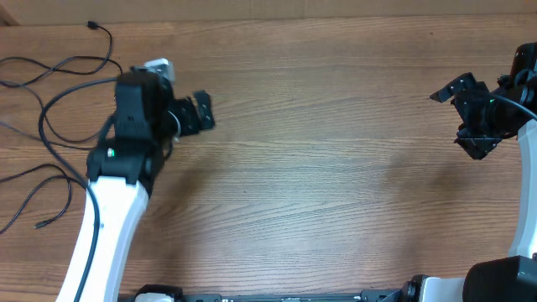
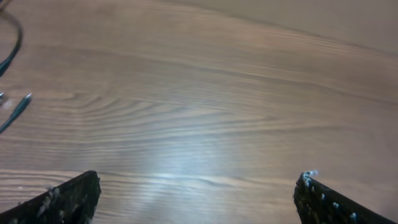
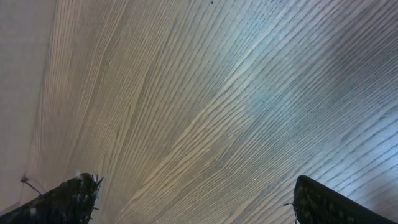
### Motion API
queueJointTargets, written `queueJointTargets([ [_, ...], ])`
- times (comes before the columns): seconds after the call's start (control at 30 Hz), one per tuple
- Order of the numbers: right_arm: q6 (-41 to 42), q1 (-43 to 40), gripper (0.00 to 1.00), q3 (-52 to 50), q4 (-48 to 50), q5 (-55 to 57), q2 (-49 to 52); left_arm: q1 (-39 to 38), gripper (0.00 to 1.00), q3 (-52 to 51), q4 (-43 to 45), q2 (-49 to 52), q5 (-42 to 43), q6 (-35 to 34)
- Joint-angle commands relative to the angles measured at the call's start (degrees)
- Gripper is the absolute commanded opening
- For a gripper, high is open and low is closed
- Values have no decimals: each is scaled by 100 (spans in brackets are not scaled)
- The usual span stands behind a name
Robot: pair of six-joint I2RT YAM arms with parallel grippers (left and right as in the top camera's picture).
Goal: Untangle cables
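Several thin black cables (image 1: pixel 44 113) lie as loose long strands at the table's far left, one plug end (image 1: pixel 92 25) near the back edge. My left gripper (image 1: pixel 197 111) hovers open just right of them, pointing right, with nothing between its fingers. In the left wrist view it (image 2: pixel 196 199) is open over bare wood, with a cable strand (image 2: pixel 13 43) and a plug tip (image 2: pixel 18 107) at the left edge. My right gripper (image 1: pixel 460 119) is open at the far right, far from the cables. In the right wrist view it (image 3: pixel 199 202) has only wood between its fingers.
The wooden table (image 1: pixel 319 184) stretches between the two arms. The left arm's white link (image 1: pixel 109 226) slants up from the front edge, beside the nearest cable strands. The right arm's base (image 1: pixel 503 281) sits at the front right corner.
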Motion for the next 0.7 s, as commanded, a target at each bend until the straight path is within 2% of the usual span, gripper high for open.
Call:
queueJointTargets([
  [0.0, 0, -9, 100, 85, 20, 59, -57, -417, 100, 118, -284, -730, -232, 63],
  [0.07, 0, -9, 100, 85, 20, 59, -57, -573, 100, 118, -466, -1049, -505, -90],
  [0.3, 0, -9, 100, 85, 20, 59, -57, -625, 100, 118, -1102, -1906, -551, -79],
  [0.67, 0, -9, 100, 85, 20, 59, -57, -625, 100, 114, -2004, -1810, -551, -79],
])
